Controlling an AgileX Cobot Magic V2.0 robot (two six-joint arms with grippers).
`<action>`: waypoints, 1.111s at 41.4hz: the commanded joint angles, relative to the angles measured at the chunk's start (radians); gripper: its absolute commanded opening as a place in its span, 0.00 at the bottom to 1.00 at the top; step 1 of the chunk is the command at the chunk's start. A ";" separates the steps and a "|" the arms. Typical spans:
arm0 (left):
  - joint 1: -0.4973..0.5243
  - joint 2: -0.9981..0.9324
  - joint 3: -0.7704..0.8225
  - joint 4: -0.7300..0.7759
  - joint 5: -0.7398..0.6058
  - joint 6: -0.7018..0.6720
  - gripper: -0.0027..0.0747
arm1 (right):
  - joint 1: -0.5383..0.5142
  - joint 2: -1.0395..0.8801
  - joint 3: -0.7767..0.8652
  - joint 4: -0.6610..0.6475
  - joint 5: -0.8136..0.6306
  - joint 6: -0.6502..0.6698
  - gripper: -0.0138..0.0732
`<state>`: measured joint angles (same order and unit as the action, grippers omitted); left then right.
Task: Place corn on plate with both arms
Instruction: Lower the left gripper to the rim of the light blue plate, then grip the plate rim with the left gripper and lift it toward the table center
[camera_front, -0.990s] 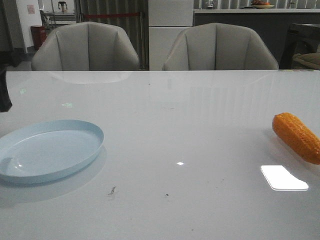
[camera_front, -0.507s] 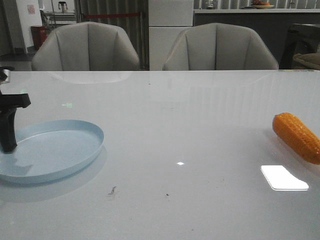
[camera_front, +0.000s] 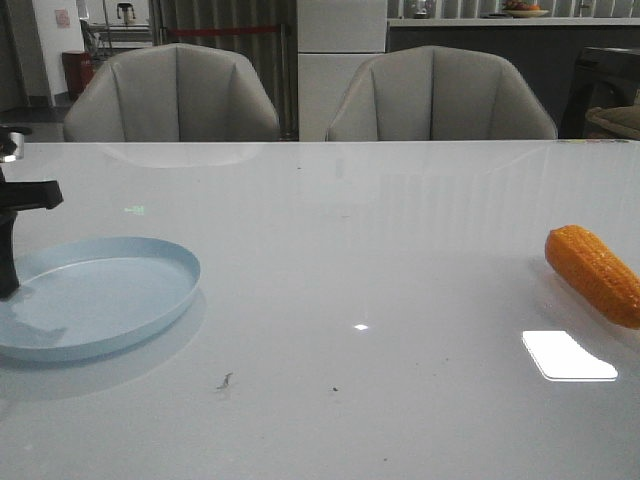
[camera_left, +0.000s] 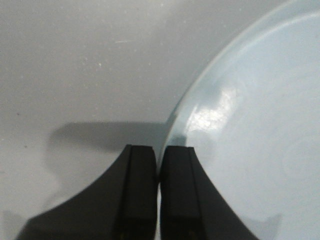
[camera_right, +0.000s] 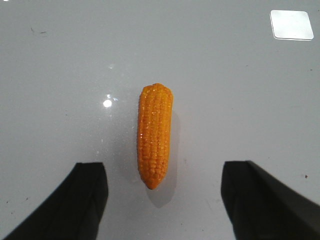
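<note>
At frame's left edge, left gripper (camera_front: 8, 285) cut off pinching plate (camera_front: 110, 300) rim.

My left gripper (camera_front: 8, 285) come in from the left edge since a second ago, jaws now pinched on the near-left rim of the plate (camera_front: 150, 305), plate dragged slightly left across the table (camera_front: 380, 260)

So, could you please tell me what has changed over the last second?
The left gripper came in at the plate, shut on its near-left rim, and has dragged it slightly left. The corn stayed put on the table, with the open right gripper above it.
</note>
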<state>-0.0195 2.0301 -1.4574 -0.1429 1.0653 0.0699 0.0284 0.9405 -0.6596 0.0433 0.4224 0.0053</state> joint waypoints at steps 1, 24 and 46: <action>0.002 -0.051 -0.100 0.005 0.051 0.001 0.15 | -0.002 -0.008 -0.037 0.004 -0.062 -0.005 0.82; -0.079 -0.053 -0.466 -0.320 0.197 0.010 0.15 | -0.002 -0.008 -0.037 0.004 -0.045 -0.005 0.82; -0.314 0.002 -0.463 -0.238 0.153 -0.011 0.15 | -0.002 -0.008 -0.037 0.004 -0.043 -0.005 0.82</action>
<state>-0.3158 2.0539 -1.8884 -0.3766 1.2188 0.0721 0.0284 0.9405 -0.6596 0.0433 0.4392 0.0053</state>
